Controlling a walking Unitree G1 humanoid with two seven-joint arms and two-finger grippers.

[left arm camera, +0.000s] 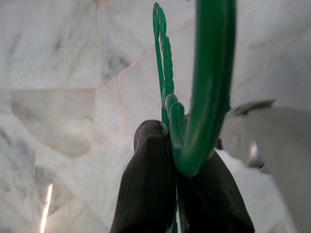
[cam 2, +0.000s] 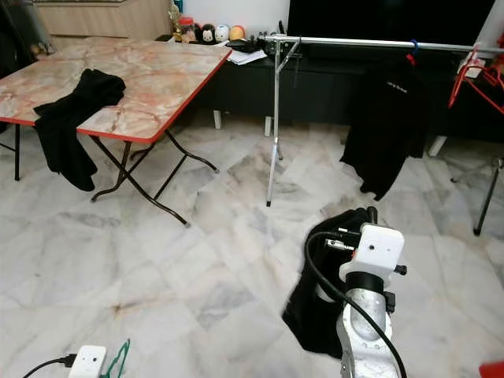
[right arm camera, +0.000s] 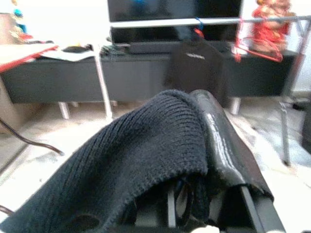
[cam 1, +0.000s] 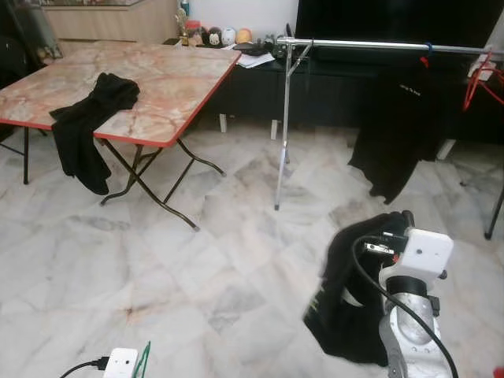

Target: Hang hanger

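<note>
This is a home's living room. A polished marble floor (cam 1: 197,276) runs under a folding surface (cam 1: 157,87) with a red edge, a black garment (cam 1: 87,126) draped over it. A long low dark cabinet (cam 1: 331,94) lines the wall, with small figurines (cam 1: 220,35) on it. A metal clothes rail (cam 1: 378,46) carries a black shirt (cam 1: 398,126) and red hangers (cam 1: 484,79).

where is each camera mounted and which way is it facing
Left and right eye: on the head, looking forward and down at the rail and table; right arm with the black garment shows.
Left wrist: along the left gripper, shut on the green hanger, above the floor.
Right wrist: along the right gripper, garment draped over, towards the rail, shared with the eyes.
</note>
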